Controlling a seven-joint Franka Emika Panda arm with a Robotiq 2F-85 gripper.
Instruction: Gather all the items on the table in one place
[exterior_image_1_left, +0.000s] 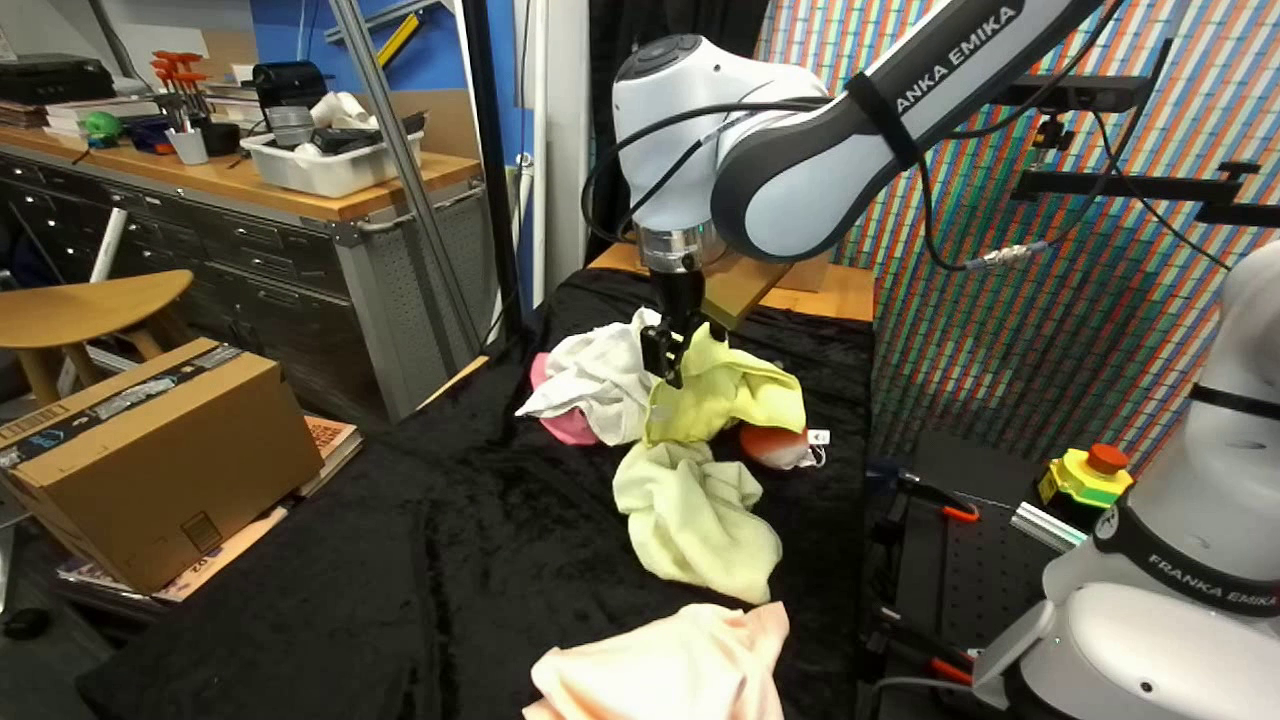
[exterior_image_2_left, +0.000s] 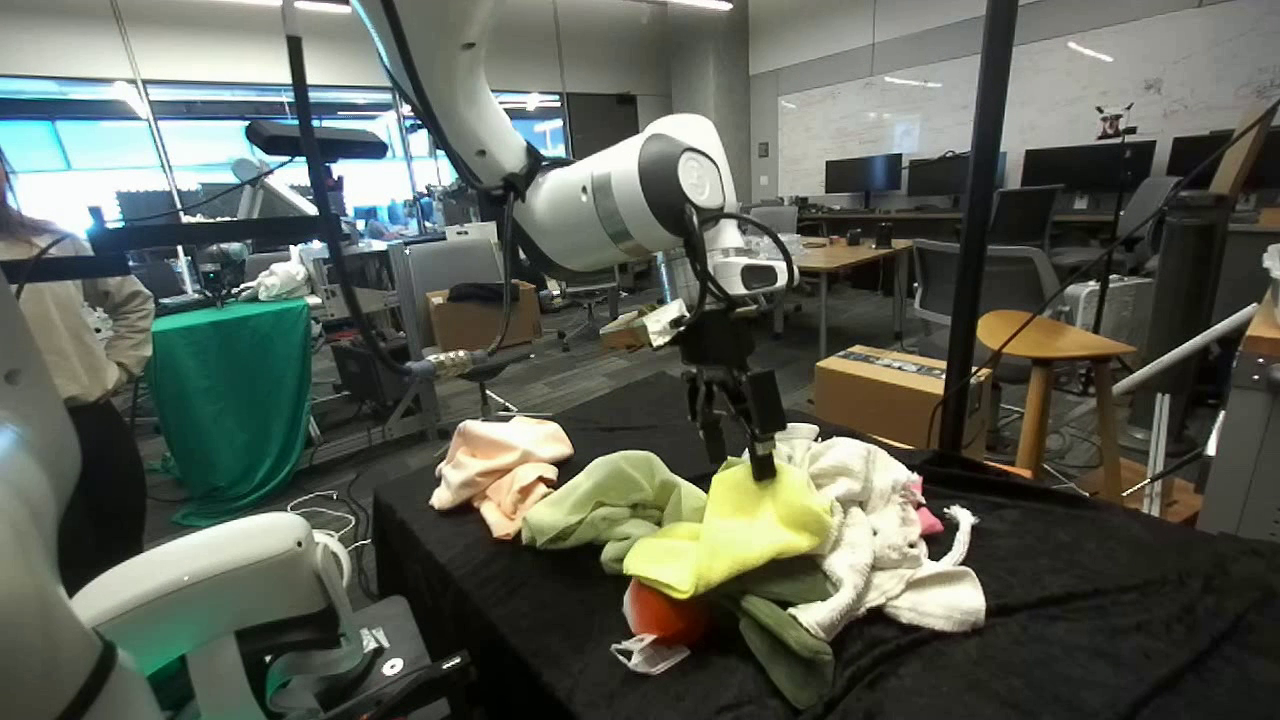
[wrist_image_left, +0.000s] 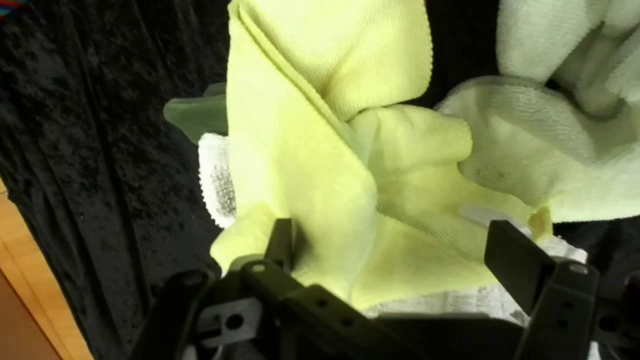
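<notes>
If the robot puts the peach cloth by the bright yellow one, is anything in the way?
Yes: the pale green cloth lies between the peach cloth and the bright yellow cloth, in both exterior views. It looks low and soft, so lifting over it should probably work. I see nothing else lying between them.

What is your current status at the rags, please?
Claw open at bright yellow-green rag, contact unclear. Rag lying partly over white rag. No obstruction visible.
</notes>
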